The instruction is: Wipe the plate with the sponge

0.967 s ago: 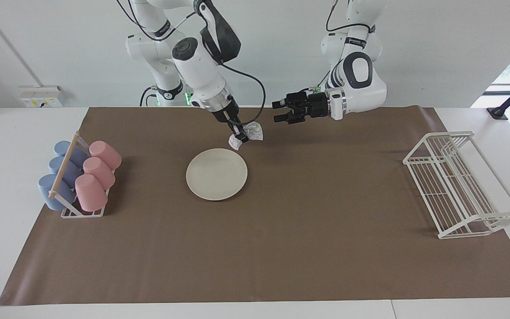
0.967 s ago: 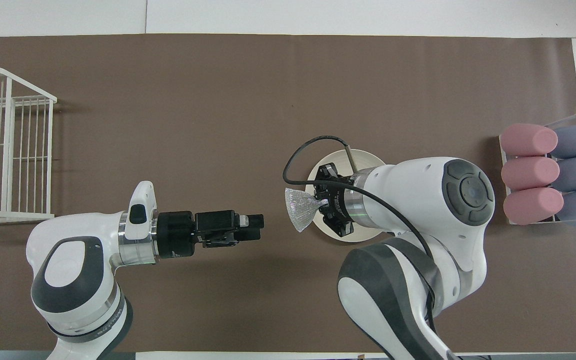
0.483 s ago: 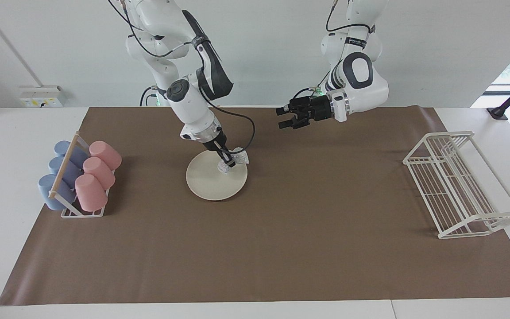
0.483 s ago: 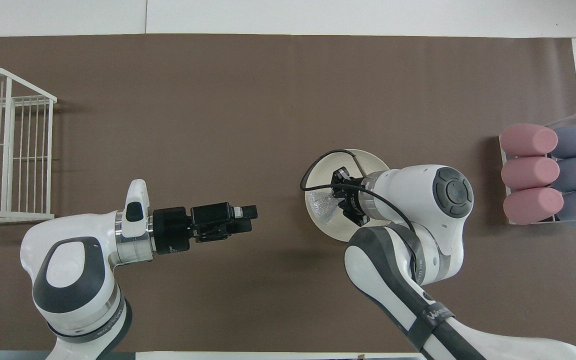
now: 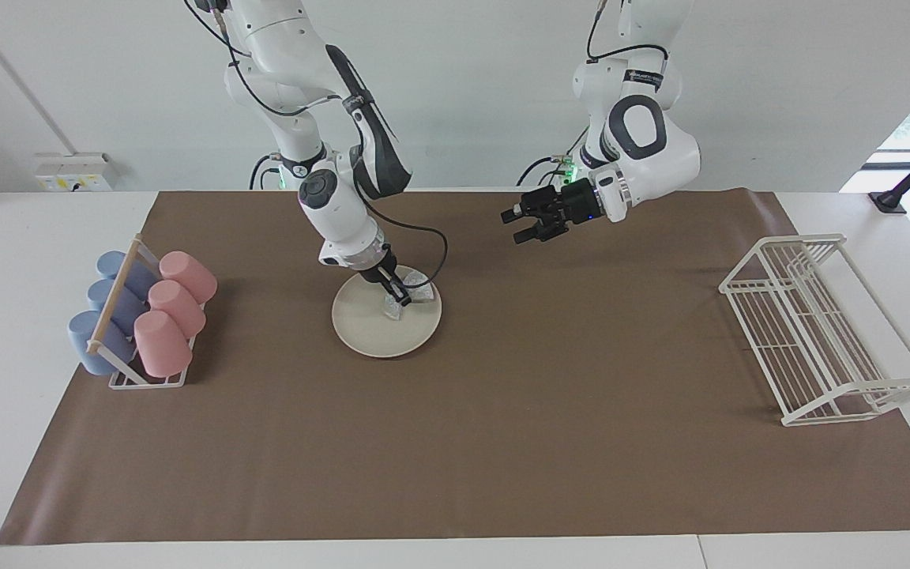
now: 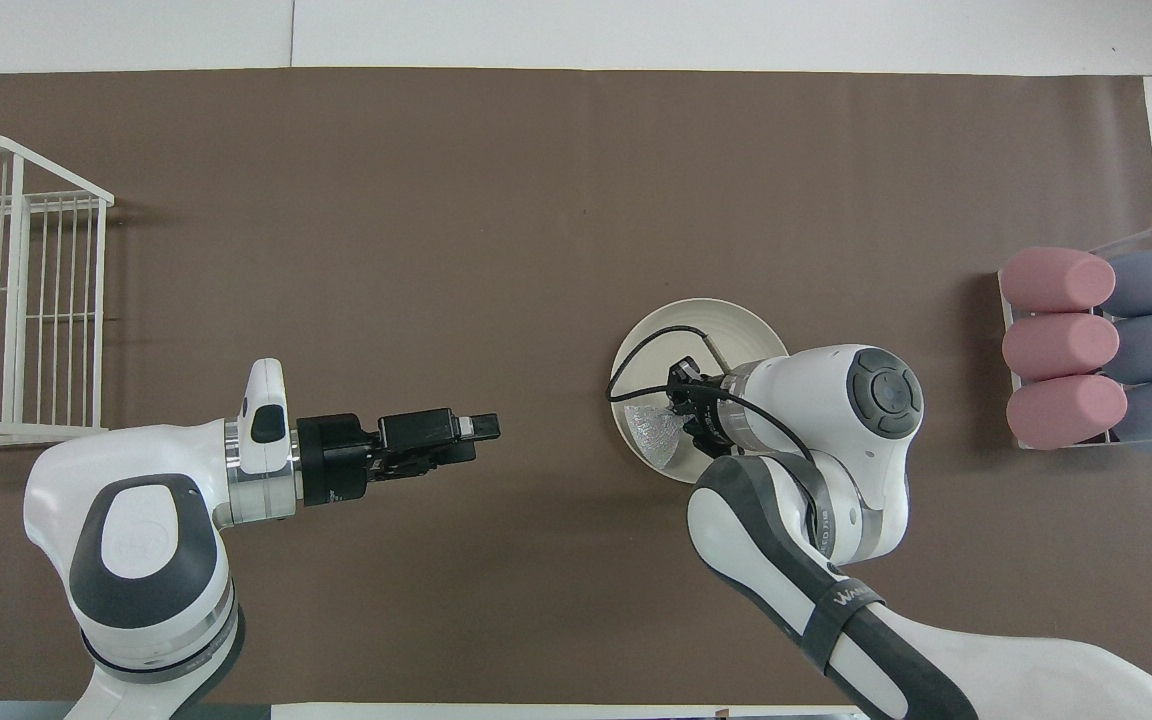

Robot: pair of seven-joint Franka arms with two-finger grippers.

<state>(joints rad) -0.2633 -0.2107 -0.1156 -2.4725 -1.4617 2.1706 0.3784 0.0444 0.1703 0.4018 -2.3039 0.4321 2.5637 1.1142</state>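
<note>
Moved since the earlier frames: right gripper (image 5: pixel 398 299), formerly raised above the plate's robot-side edge, now down on the plate (image 5: pixel 368 332); left gripper (image 5: pixel 524 225) drawn back a little toward its own base.

Right gripper: fingertips together, clamped on the sponge (image 5: pixel 411 290). Sponge sits directly under and beside the fingertips, pressed against the plate's surface, on the part nearer the left arm's end.

Plate: flat on the brown mat (image 5: pixel 502 442), beneath the right gripper.

Left gripper: fingers apart, holding nothing, waiting over bare mat, well apart from the plate.

Cup rack (image 5: pixel 147 379) with pink and blue cups: toward the right arm's end.

White wire rack (image 5: pixel 818 332): toward the left arm's end.
</note>
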